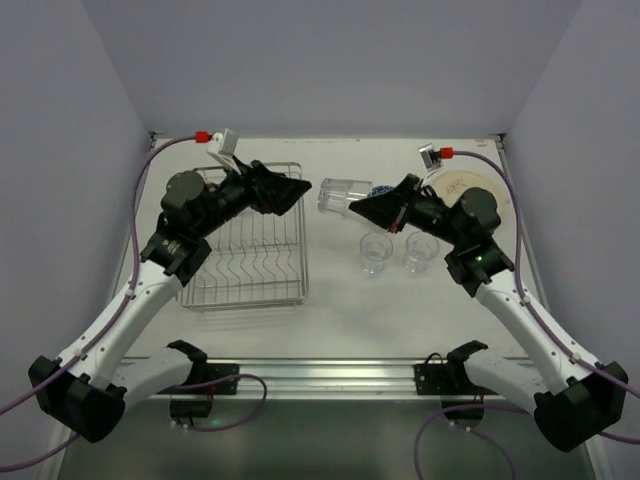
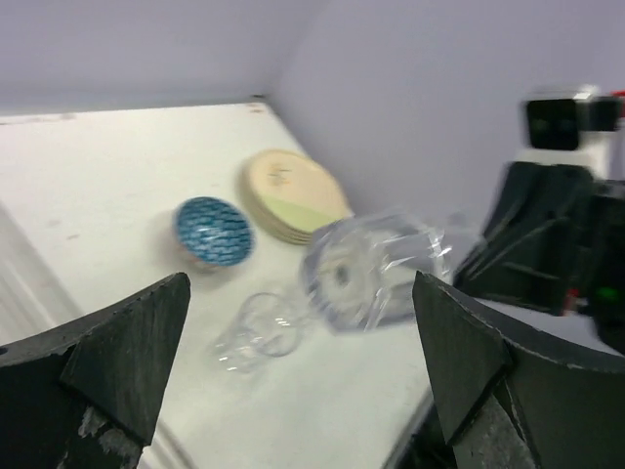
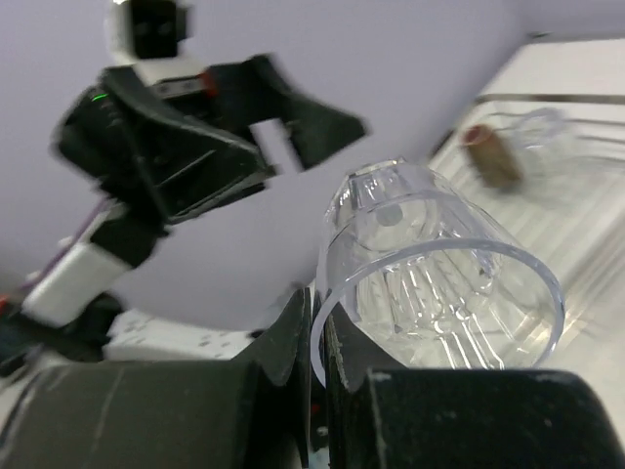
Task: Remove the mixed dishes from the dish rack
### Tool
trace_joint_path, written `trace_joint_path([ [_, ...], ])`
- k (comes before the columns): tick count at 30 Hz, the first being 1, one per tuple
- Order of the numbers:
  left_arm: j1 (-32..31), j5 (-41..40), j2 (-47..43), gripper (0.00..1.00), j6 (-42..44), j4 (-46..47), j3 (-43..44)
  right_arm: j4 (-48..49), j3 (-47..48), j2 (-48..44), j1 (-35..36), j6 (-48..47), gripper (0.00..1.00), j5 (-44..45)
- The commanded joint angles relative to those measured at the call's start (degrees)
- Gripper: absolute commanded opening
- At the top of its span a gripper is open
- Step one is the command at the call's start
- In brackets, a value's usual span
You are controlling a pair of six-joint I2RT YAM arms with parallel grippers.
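Note:
My right gripper [image 1: 354, 208] is shut on the rim of a clear drinking glass [image 1: 340, 194], held on its side in the air between the two arms. In the right wrist view the fingers [image 3: 293, 337] pinch the wall of this glass [image 3: 439, 283]. My left gripper [image 1: 298, 190] is open and empty just right of the dish rack [image 1: 245, 262], facing the held glass [image 2: 361, 269]. Two more glasses [image 1: 376, 252] [image 1: 421, 252] stand upright on the table. Stacked cream plates [image 1: 470, 188] and a blue-patterned bowl [image 2: 213, 232] sit at the far right. A brown mug [image 3: 491, 156] and another glass [image 3: 542, 132] lie in the rack.
The walls of the white enclosure close in at the back and on both sides. The left arm [image 3: 186, 127] fills the upper left of the right wrist view, close to the held glass. The metal mounting rail [image 1: 320, 375] runs along the near edge.

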Motion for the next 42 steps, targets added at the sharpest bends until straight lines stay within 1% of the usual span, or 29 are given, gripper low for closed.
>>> trace_joint_path([
  [1,0.0,-24.1,-5.4,1.00,10.3,-20.2,3.2,-24.0,8.9,-4.2,-1.7,-16.9,0.00,13.7],
  [2,0.0,-28.0,-6.4,1.00,11.3,-22.6,2.9,-32.9,11.8,-4.2,-1.8,-22.2,0.00,21.0],
  [4,0.0,-29.6,-8.7,1.00,14.1,-25.6,2.5,-41.5,15.1,-3.1,-3.0,-28.3,0.00,27.7],
  [5,0.0,-30.5,-9.3,1.00,16.0,-26.6,2.3,-49.6,18.2,-2.0,-3.6,-29.8,0.00,33.4],
  [6,0.0,-30.9,-10.2,1.00,16.8,-27.6,2.1,-53.3,19.7,0.9,-5.3,-30.7,0.00,36.6],
  [8,0.1,-32.2,-11.0,1.00,19.2,-29.9,1.2,-61.1,22.4,3.8,-7.2,-32.2,0.00,42.3],
  [9,0.0,-32.6,-11.8,1.00,19.8,-30.4,0.6,-63.2,23.0,6.5,-9.7,-32.2,0.00,46.7],
  [11,0.0,-32.8,-12.4,1.00,21.6,-31.9,-1.3,-67.5,24.0,8.9,-12.5,-31.7,0.00,48.0],
  [12,0.1,-32.7,-12.8,1.00,21.9,-32.3,-1.9,-68.2,24.0,9.8,-15.2,-31.6,0.00,48.3],
  [14,0.0,-32.2,-13.2,1.00,22.7,-33.1,-4.1,-68.6,22.9,11.8,-17.8,-30.7,0.00,49.5],
  [15,0.1,-31.9,-13.7,1.00,22.9,-33.2,-5.0,-68.6,22.4,12.0,-20.6,-30.4,0.00,49.9],
  [20,0.0,-31.3,-15.9,1.00,23.4,-31.9,-10.4,-67.4,18.5,16.4,-27.0,-29.0,0.00,51.5],
  [22,0.1,-31.1,-16.5,1.00,23.4,-31.3,-11.3,-66.6,17.1,18.0,-27.1,-28.4,0.00,52.3],
  [27,-0.8,-31.4,-18.2,1.00,23.6,-30.7,-13.1,-62.9,13.7,23.4,-27.1,-28.0,0.00,50.4],
  [32,-1.7,-32.3,-19.0,1.00,23.7,-30.8,-13.8,-60.7,13.5,28.0,-27.0,-27.9,0.00,48.6],
  [36,-1.8,-32.3,-19.0,1.00,23.7,-30.7,-13.9,-60.0,14.2,30.7,-27.0,-27.9,0.00,48.8],
  [42,-1.8,-32.0,-18.8,1.00,23.7,-30.5,-14.3,-58.8,14.2,32.2,-27.1,-28.0,0.00,48.6],
])
